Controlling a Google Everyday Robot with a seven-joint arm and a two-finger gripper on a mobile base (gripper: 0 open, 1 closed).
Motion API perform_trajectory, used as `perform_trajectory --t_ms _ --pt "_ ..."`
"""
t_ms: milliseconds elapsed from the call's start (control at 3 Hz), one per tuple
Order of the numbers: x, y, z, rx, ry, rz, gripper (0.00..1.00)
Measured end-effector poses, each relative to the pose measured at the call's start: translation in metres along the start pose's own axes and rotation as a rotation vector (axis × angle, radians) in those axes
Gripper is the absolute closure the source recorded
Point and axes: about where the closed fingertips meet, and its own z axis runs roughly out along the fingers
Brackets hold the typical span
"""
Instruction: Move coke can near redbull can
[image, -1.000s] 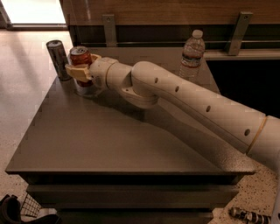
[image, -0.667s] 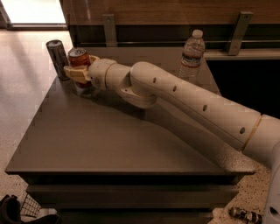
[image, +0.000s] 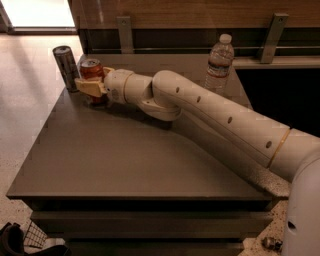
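The coke can (image: 92, 70), red with a silver top, stands at the far left of the dark table (image: 135, 160). The redbull can (image: 66, 67), tall, slim and dark grey, stands just left of it at the table's far left corner, a small gap apart. My gripper (image: 93, 85) reaches in from the right on a long white arm (image: 215, 117). Its tan fingers (image: 88, 87) sit on either side of the coke can's lower body, closed on it. The can's base shows below the fingers.
A clear plastic water bottle (image: 219, 62) stands at the table's far right. A wooden wall with metal brackets (image: 125, 32) runs behind the table. The table's left edge drops to a pale speckled floor (image: 25, 95). A dark basket-like object (image: 25, 242) lies at the bottom left.
The gripper has lowered the coke can slightly, down to the table. The arm has followed; the bottle and the redbull can have not moved.
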Motion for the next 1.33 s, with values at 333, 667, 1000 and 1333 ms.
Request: perform_trajectory --t_ms 333,667,1000,1333 --pt "0.0003 0.0015 0.0015 -0.009 0.0 0.002 0.86" --pt "-0.0002 0.0035 0.0032 -0.013 0.0 0.002 0.62" --pt "-0.0006 0.0055 0.0049 -0.017 -0.001 0.002 0.39" --pt "-0.001 0.0076 0.0066 -0.02 -0.001 0.002 0.16"
